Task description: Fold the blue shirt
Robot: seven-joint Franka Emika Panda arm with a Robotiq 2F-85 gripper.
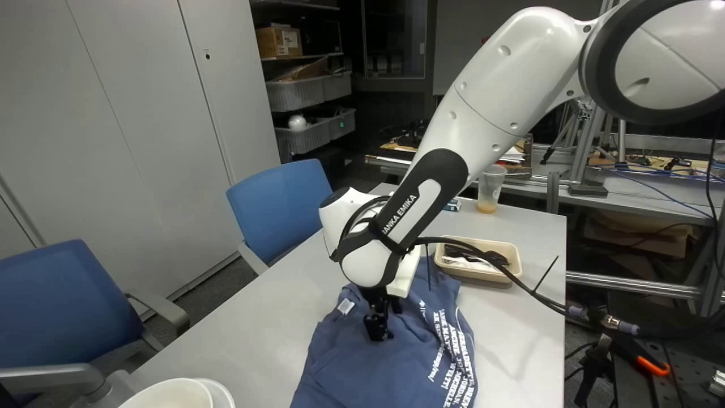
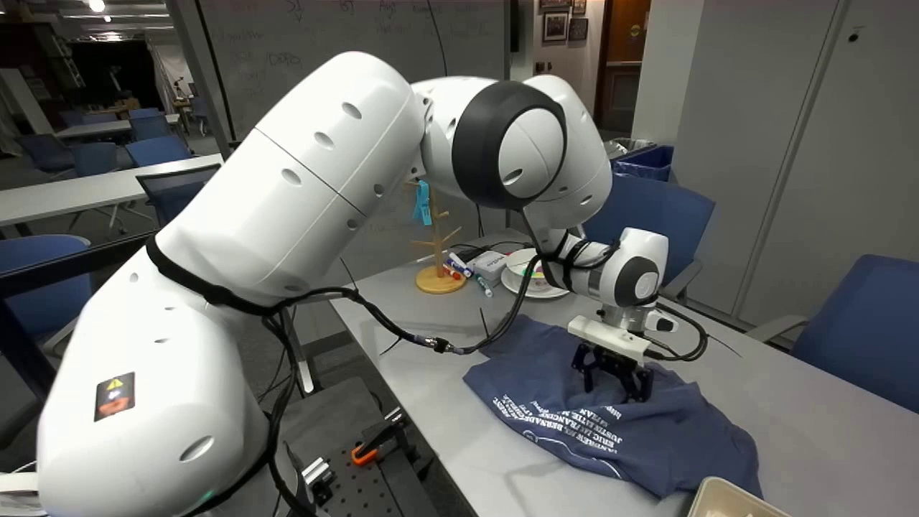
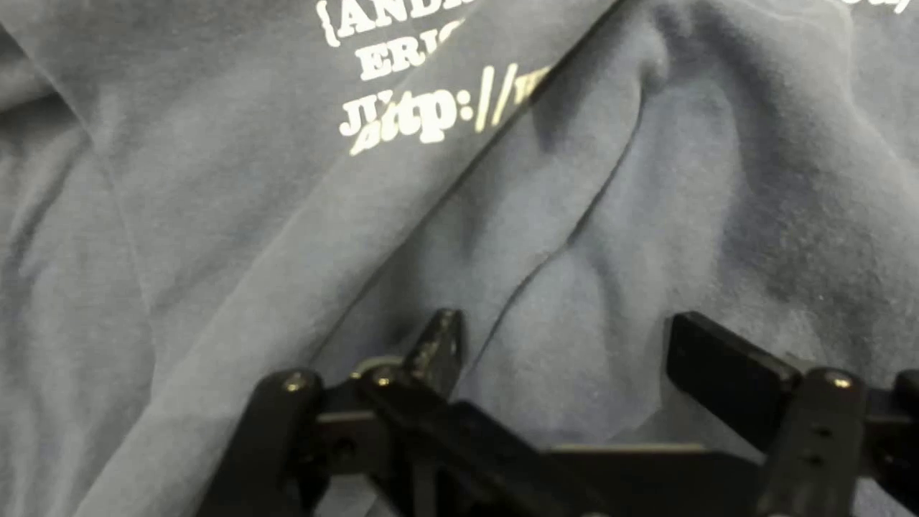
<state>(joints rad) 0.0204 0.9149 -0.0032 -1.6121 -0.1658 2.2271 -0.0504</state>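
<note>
Blue shirt (image 1: 393,362): likely light, limp
Tray (image 1: 470,274): you might best pinch the cloth edge nearest it
Gripper (image 3: 565,336): your fingers stand apart

— In an exterior view you look down along the table (image 1: 272,323), cabinets (image 1: 158,113) on the left.

— And in an exterior view you look past the arm (image 2: 161,345), near left, toward the far whiteboard (image 2: 359,32).

— So you get the shirt (image 1: 371,368) and gripper (image 2: 614,388) in both exterior views?

— Yes; your wrist view faces down, close above the shirt.
</note>
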